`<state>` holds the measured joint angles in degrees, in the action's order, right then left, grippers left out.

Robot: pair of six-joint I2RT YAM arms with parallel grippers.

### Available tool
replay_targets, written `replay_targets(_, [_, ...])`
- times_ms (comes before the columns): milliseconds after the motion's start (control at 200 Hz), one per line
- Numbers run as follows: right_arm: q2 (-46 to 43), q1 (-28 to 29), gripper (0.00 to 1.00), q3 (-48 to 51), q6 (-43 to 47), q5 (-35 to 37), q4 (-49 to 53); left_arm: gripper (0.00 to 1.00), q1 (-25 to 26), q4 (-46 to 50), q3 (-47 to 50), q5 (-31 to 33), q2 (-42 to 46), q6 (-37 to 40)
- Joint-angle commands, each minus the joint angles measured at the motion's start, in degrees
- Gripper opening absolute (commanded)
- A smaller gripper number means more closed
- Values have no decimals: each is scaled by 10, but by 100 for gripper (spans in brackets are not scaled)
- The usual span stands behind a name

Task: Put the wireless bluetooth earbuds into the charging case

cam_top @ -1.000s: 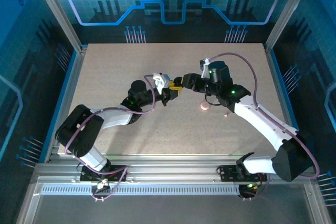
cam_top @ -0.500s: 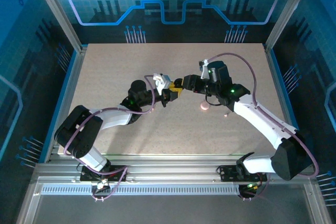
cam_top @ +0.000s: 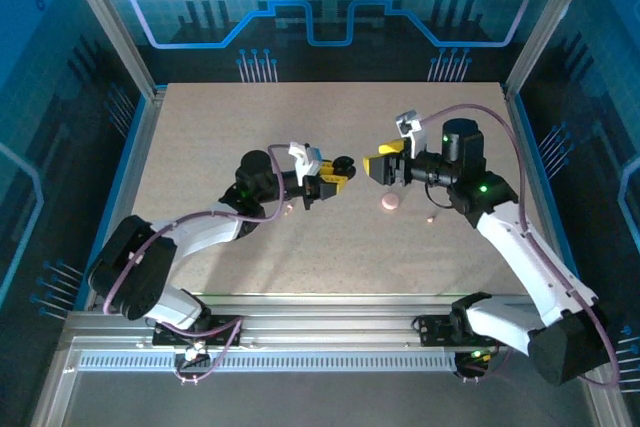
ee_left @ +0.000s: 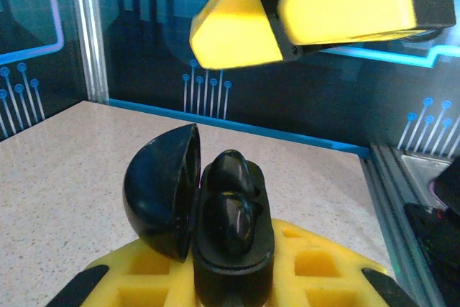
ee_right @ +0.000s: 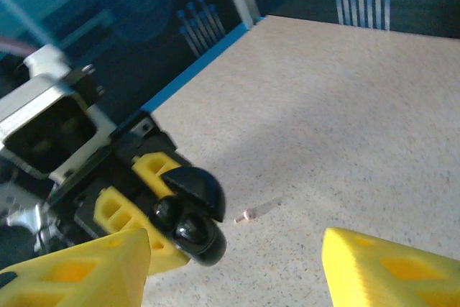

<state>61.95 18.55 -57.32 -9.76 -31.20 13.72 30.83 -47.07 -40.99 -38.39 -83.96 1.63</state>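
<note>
The left tool [cam_top: 335, 183] is clamped on the charging case [ee_left: 231, 249], its yellow fingers [ee_left: 309, 267] pressed against the case's lower body. Those fingers are matte plastic blocks with square pockets moulded into them. The case is a glossy black clamshell with a rounded, oval body. Its domed lid [ee_left: 162, 192] is swung open to one side on a hinge. Two glossy black earbuds [ee_left: 228, 217] sit in the case, one above the other, their smooth backs catching a faint sheen. The case is held up off the desk [cam_top: 230, 127], over its middle.

Just beyond the case hangs the right tool [cam_top: 380, 168], facing it, the tips well apart and gripping nothing. Its fingers are the same yellow wedge shapes.

On the speckled beige desk under the case lies a thin pinkish sliver [ee_right: 257, 211]. To the right of the case, near the right tool, rests a small round pale pink piece [cam_top: 389, 203].

Farthest from the case stands a dark panel [cam_top: 320, 7] printed with blue circuit lines.
</note>
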Motion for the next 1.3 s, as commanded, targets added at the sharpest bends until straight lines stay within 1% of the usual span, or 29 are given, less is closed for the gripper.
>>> replay_targets(0, [-40,-11,66,8,187,-85,41,19,3,44,-13,-56,31,39])
replay_targets(70, [-51,-13,66,12,267,-107,64,19,3,70,-17,-70,42,53])
replay_targets(185, [-46,-13,67,7,348,-117,104,20,2,102,-21,-84,55,73])
replay_targets(300, [-19,-12,66,-16,407,-122,152,20,3,124,-24,-90,63,85])
replay_targets(405, [0,0,65,-27,441,-111,171,20,3,127,-25,-92,67,88])
replay_targets(490, [17,11,65,-32,456,-103,177,20,4,128,-26,-92,66,88])
replay_targets(755, [60,43,64,-47,461,-86,171,19,6,129,-26,-92,69,91])
replay_targets(1051, [91,64,60,-70,476,-96,182,19,6,131,-31,-89,65,92])
replay_targets(1296, [97,76,53,-79,495,-109,192,20,6,134,-35,-88,64,92])
